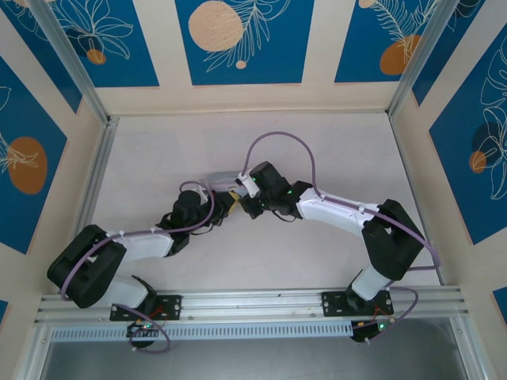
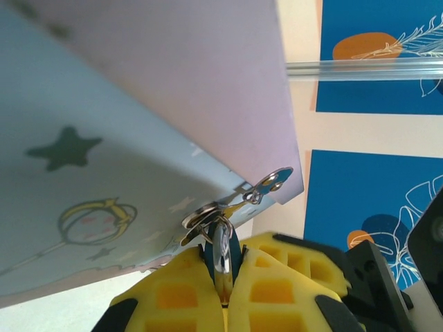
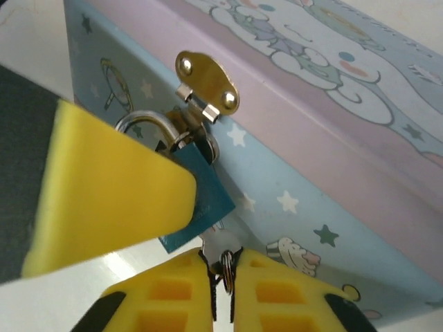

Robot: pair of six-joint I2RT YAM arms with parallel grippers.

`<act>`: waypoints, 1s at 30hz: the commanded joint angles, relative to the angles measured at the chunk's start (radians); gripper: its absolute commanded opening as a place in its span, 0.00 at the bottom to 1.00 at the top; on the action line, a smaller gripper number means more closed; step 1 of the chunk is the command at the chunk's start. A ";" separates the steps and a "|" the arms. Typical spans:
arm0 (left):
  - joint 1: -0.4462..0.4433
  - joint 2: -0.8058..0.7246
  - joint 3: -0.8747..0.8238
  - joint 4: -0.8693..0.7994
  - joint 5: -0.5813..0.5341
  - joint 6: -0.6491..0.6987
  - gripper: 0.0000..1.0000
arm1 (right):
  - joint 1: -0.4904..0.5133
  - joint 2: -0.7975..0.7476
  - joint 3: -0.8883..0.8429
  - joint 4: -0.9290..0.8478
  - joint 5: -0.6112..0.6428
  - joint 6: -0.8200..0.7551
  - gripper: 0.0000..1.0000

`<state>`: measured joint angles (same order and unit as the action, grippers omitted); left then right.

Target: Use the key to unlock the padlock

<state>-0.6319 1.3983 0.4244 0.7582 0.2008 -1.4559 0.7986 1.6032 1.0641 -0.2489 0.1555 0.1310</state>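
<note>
The padlock (image 3: 202, 197), small and dark blue, hangs by its metal shackle (image 3: 140, 123) from the brass hasp (image 3: 206, 86) of a pale blue cartoon tin (image 3: 325, 187). My left gripper (image 2: 223, 268) is shut on the padlock (image 2: 223, 250), its yellow pads (image 2: 173, 294) pressed on both flat sides. One of those left pads (image 3: 104, 197) covers the padlock's left half in the right wrist view. My right gripper (image 3: 221, 270) is shut on the key (image 3: 221, 247), a small grey piece with a ring, right under the padlock's bottom edge. Whether the key's tip is inside the lock stays hidden.
In the top view both grippers (image 1: 224, 204) (image 1: 244, 199) meet mid-table at the tin (image 1: 222, 176). Metal rails (image 1: 91, 186) and blue-patterned walls (image 1: 238, 39) border the white table (image 1: 333, 150). A purple cable (image 1: 277, 136) loops over the right arm.
</note>
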 commanded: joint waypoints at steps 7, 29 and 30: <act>-0.007 0.040 0.017 0.074 0.045 0.005 0.00 | -0.042 -0.058 -0.002 0.036 -0.180 0.061 0.26; -0.007 0.046 0.032 0.076 0.056 0.002 0.00 | -0.039 -0.052 -0.033 0.004 -0.085 -0.072 0.40; -0.006 0.045 0.032 0.073 0.058 0.000 0.00 | -0.038 -0.046 -0.028 0.003 -0.078 -0.078 0.40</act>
<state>-0.6315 1.4502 0.4244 0.7849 0.2287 -1.4567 0.7502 1.5375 1.0000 -0.2226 0.0364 0.1108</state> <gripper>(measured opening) 0.048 0.397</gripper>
